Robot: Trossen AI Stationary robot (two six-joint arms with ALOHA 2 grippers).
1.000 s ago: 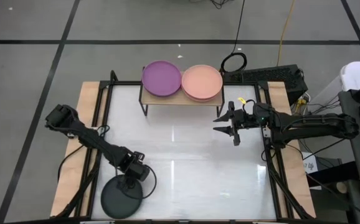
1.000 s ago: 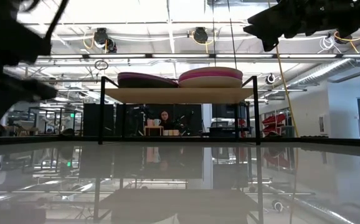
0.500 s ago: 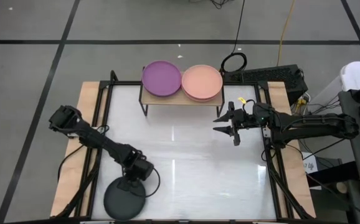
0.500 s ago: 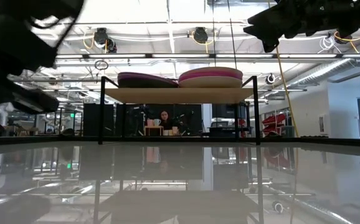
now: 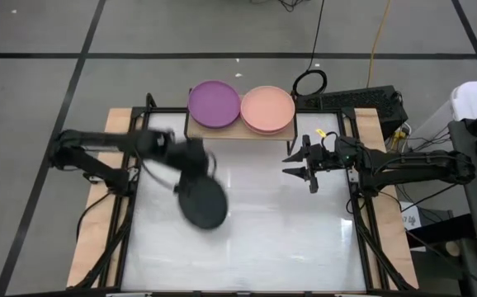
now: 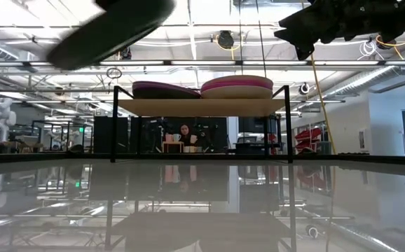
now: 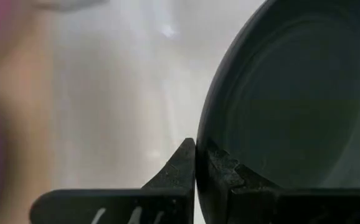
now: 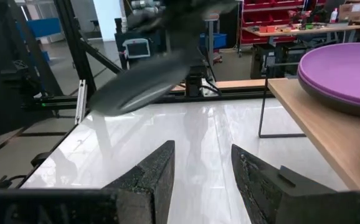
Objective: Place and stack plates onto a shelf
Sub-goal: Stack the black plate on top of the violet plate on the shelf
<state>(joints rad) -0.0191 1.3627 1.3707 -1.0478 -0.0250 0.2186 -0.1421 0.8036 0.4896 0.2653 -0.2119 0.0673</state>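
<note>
Left hand [image 7: 195, 163] pinches the black plate [image 5: 202, 202] rim, plate raised above table.

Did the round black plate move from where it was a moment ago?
Yes. The round black plate, clamped in the left gripper, rose from the table's near-left corner toward the light-wood shelf.

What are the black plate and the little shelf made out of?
The black plate, pinched at its rim by the left gripper, looks like matte plastic: its surface is dull with only a faint sheen, though the look alone can't rule out coated ceramic. The shelf has a pale board that looks like light wood, smooth and unpainted, on thin black legs that look like metal rod.
</note>
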